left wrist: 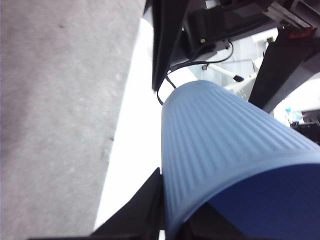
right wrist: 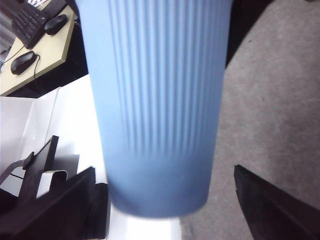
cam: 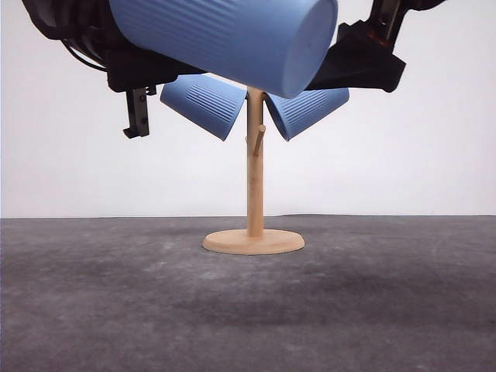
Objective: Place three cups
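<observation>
Up close, the left gripper point(left wrist: 172, 225) is seen clamped on the held cup point(left wrist: 225, 150). One dark finger point(left wrist: 145, 210) is pressed against the ribbed wall near the wider end, and the cup's narrow end is pointed away from the wrist. The right gripper point(right wrist: 165, 200) is spread wide around that same cup's point(right wrist: 160, 100) narrow end. Its two dark fingers point(right wrist: 65, 200) are set on either side of the cup, and a clear gap is seen between the cup and at least one of them, so nothing is gripped by it.

In the front view the held cup point(cam: 225, 35) is carried high and close to the camera. It is laid nearly on its side, with its round end face turned to the right. It is flanked by the dark bodies of both arms.

Behind and below it, the wooden stand point(cam: 254, 178) is set upright on the grey table point(cam: 116, 310), on a round flat base. The left hung cup point(cam: 203, 105) and the right hung cup point(cam: 308, 108) are seated on pegs near the top of the post, one on each side. Both are tilted, with their flat bases up and outward. A lower peg point(cam: 258, 139) is left bare. A plain white wall point(cam: 426, 155) is seen behind the table.
</observation>
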`<move>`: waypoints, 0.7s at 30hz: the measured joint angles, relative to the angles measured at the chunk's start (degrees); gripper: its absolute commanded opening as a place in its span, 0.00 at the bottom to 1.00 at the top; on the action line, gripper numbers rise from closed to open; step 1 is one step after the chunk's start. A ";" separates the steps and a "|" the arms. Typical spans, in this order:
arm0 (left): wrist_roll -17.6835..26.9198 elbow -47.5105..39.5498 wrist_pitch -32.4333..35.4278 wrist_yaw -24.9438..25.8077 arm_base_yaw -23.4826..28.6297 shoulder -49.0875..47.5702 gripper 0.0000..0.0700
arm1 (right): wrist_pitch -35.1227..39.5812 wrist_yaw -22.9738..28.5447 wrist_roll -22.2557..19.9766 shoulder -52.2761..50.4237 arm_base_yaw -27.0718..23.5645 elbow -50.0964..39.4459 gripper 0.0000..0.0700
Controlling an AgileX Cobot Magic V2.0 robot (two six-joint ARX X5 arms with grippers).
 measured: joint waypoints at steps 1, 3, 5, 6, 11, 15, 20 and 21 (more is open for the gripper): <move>0.14 0.00 0.00 0.18 -0.33 0.00 0.01 | 0.34 0.00 0.40 0.00 0.57 0.00 0.77; 0.23 0.00 0.00 0.67 -0.95 0.02 0.01 | 0.48 -0.02 0.85 0.01 1.64 0.00 0.77; 0.36 0.00 0.00 1.13 -1.40 0.04 0.01 | 0.58 -0.02 1.03 0.17 2.65 0.00 0.77; 0.38 0.00 0.00 1.27 -1.68 0.04 0.01 | 0.58 -0.02 1.13 0.40 3.30 0.00 0.77; 0.90 0.00 -0.02 2.92 -1.91 0.09 0.00 | 0.62 -0.13 1.51 2.63 5.40 0.00 0.77; 1.50 0.00 -0.02 3.06 -1.98 0.09 0.01 | 1.05 -0.38 1.84 4.34 6.27 0.00 0.75; 1.63 0.02 0.00 2.97 -2.02 0.11 0.01 | 1.63 -1.46 2.13 4.52 6.76 0.00 0.45; 1.64 0.04 -0.01 2.95 -2.01 0.11 0.01 | 1.64 -1.39 2.40 4.52 6.79 0.00 0.42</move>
